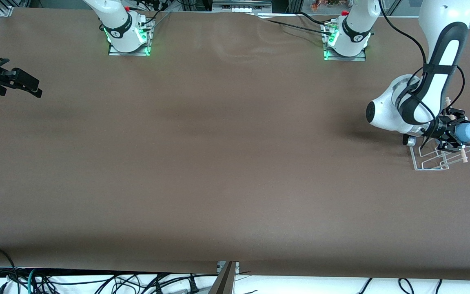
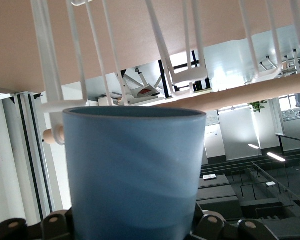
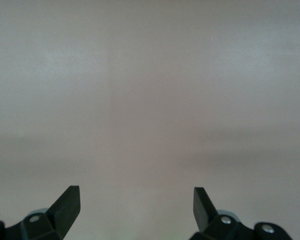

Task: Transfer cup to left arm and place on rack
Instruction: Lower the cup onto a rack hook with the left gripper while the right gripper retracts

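A wide brown table (image 1: 218, 163) fills the front view, with 2 white robot arms based along its top edge.

The left arm (image 1: 435, 81) bends down over its own end of the table. Its gripper (image 1: 457, 132) points sideways, away from the table's middle, and its fingers are clamped on the cup (image 1: 468, 132). The cup is a small, plain, light-blue tumbler with smooth tapered sides and no handle; it is upside down in the grip, sticking out past the fingertips. In the left wrist view the cup (image 2: 132, 175) fills the space between the 2 fingers.

Directly under this gripper and the cup sits the rack (image 1: 435, 160), a small white wire frame with upright loops and a pale wooden rod (image 1: 462, 156) along 1 side. Whether the cup touches the wires cannot be told.

The right gripper (image 1: 23, 83) waits over the right arm's end of the table, well apart from the cup, fingers (image 3: 65, 205) spread wide and holding nothing.
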You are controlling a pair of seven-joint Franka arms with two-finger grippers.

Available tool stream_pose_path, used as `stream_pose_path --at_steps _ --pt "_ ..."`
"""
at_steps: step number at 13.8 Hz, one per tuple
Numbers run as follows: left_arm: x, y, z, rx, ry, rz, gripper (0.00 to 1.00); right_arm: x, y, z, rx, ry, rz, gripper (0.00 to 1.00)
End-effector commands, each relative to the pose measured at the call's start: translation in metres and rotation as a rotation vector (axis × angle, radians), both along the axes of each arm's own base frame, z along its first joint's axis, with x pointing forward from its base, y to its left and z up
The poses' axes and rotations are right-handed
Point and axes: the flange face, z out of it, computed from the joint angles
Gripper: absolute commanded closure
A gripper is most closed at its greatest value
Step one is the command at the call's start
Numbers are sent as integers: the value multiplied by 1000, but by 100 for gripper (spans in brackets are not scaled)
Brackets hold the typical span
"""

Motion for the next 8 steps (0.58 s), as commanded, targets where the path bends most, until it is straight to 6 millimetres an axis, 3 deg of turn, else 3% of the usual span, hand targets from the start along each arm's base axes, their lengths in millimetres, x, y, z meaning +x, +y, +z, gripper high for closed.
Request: stream_pose_path --at_steps 1,8 --pt "-10 -2 23 6 25 -21 100 -3 -1 7 -6 0 -13 0" --pt "-25 -3 6 -21 36 -19 100 -3 -1 7 -6 0 -14 0"
